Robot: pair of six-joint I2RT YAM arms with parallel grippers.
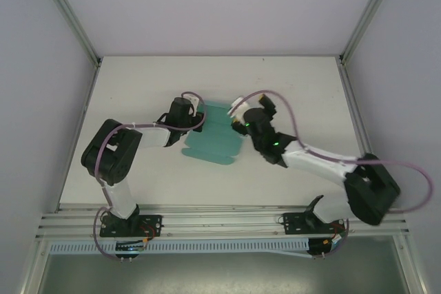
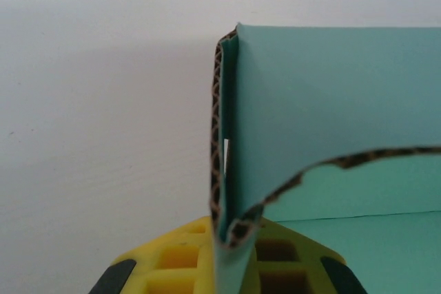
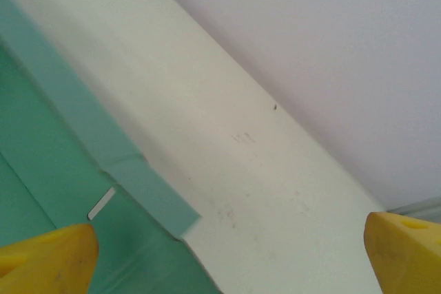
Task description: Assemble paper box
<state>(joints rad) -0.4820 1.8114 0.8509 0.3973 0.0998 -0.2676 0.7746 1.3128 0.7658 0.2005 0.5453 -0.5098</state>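
left tool (image 2: 234, 266) clenched on upright flap of paper box (image 1: 212, 141) | box lies mid tabletop (image 1: 138, 87) | right tool (image 3: 227, 259) released, jaws wide, above box's right edge | risk: one-sided pinch could drag or crease the card

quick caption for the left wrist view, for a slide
Left gripper shut on a folded flap of the teal paper box, its corrugated edge facing the camera, white table behind.
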